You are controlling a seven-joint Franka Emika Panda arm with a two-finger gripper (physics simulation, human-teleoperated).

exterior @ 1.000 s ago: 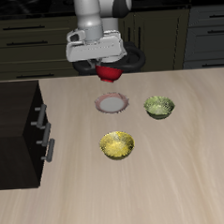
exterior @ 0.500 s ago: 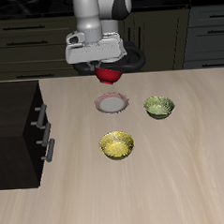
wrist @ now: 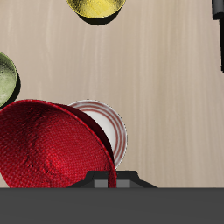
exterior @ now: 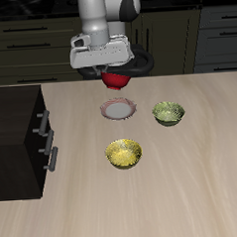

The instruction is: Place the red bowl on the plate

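I had the small glossy red bowl with the textured inside (exterior: 115,80) gripped in the two-finger gripper (exterior: 112,71), fingers clamped on its rim so it hung tilted in the air, above and slightly behind the small flat round plate with the pinkish-red rim and pale centre (exterior: 119,110). I held it high to clear the plate's edge before lowering, I'd judge. In the wrist view the red bowl (wrist: 52,149) overlapped part of the plate (wrist: 109,127), so it was not yet centred over it; more travel toward the table's front looked needed. Bowl's inside was bumpy, woven-looking; plate smooth and shallow. Round yellow bowl (exterior: 124,153) sat nearer the front edge, round green bowl (exterior: 168,112) beside the plate, both apart from it, on the light wood-grain table (exterior: 194,185).
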